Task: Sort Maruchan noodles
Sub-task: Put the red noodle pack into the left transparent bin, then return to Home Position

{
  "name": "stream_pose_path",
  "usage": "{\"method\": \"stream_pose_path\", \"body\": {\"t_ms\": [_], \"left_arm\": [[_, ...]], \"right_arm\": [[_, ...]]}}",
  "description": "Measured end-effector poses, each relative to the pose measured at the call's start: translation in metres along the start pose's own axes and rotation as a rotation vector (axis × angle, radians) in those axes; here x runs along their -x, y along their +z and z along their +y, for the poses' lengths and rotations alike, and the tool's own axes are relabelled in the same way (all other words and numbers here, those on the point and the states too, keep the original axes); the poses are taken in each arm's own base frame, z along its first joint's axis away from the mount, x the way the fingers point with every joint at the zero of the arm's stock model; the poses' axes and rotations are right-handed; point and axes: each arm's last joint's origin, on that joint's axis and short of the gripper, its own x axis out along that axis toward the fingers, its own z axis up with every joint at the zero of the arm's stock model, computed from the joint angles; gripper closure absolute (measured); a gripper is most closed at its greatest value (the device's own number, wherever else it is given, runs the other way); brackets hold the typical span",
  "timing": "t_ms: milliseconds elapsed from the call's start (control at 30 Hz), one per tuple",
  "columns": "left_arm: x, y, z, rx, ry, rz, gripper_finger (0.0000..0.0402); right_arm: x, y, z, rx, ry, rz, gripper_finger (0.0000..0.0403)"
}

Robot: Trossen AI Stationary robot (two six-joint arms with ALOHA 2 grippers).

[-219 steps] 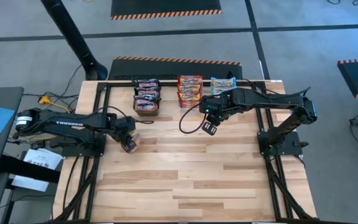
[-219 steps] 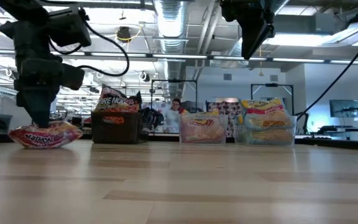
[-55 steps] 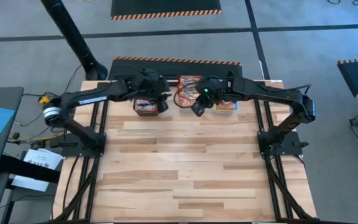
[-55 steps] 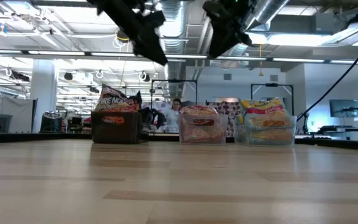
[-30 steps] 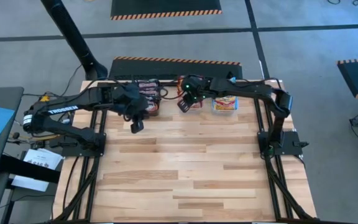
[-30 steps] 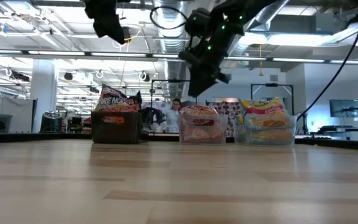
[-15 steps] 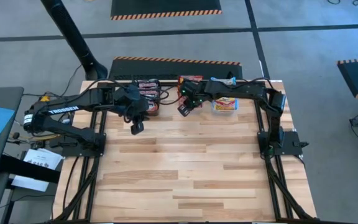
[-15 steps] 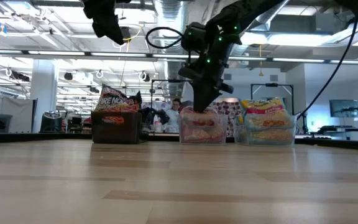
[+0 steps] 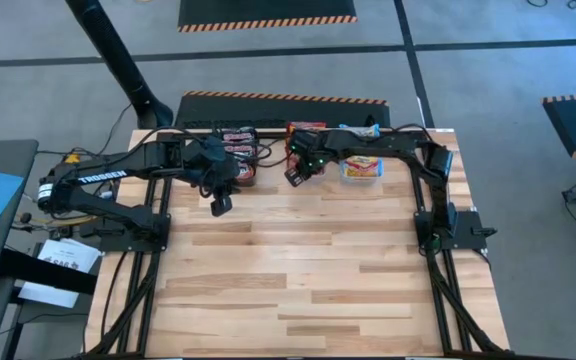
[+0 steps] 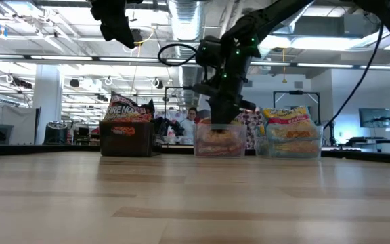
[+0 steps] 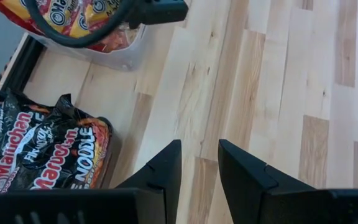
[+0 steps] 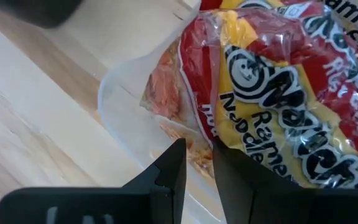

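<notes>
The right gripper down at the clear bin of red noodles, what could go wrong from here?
The right gripper sits at the clear bin's front wall, empty, fingers a narrow gap apart. Pushing lower could shove or tip the bin instead of reaching a red packet. The packets are heaped above the rim, so a nudge could spill one. The left gripper hangs clear, beside the black bin.

1. We see a light wood-plank table (image 9: 298, 270) w/ a black frame.
2. Three bins at its far edge: black bin (image 10: 124, 138) on the left, clear bin (image 10: 220, 141) mid, another clear bin (image 10: 292, 147) on the right.
3. Person (image 10: 192, 114) stands in the room bkgd.
</notes>
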Motion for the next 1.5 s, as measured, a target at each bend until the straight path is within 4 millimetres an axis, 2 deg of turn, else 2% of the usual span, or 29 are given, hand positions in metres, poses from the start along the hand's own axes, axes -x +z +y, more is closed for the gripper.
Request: {"method": "stream_pose_path", "body": {"t_ms": [400, 633, 733, 833, 1033, 1300, 1500], "left_arm": [[0.0, 0.0, 0.0, 0.002, 0.0, 0.0, 0.031], [0.007, -0.002, 0.0, 0.004, -0.004, -0.008, 0.031], [0.013, -0.009, -0.001, 0.011, -0.013, -0.026, 0.031], [0.02, -0.026, -0.001, 0.042, -0.019, -0.044, 0.031], [0.032, -0.066, 0.0, 0.123, -0.032, -0.163, 0.031], [0.039, -0.108, 0.004, 0.177, -0.043, -0.435, 0.031], [0.041, -0.137, 0.006, 0.185, -0.045, -0.525, 0.031]], "right_arm": [[0.019, -0.002, 0.007, 0.029, 0.002, -0.052, 0.0296], [0.028, -0.004, 0.022, 0.179, 0.02, -0.072, 0.0296], [0.034, -0.005, 0.033, 0.245, 0.039, -0.093, 0.0296], [0.042, -0.005, 0.044, 0.311, 0.06, -0.122, 0.0296], [0.081, -0.006, 0.047, 0.358, 0.061, -0.24, 0.0296], [0.161, -0.009, 0.042, 0.414, 0.093, -0.496, 0.0296], [0.201, -0.025, 0.041, 0.513, 0.135, -0.611, 0.0296]]}}
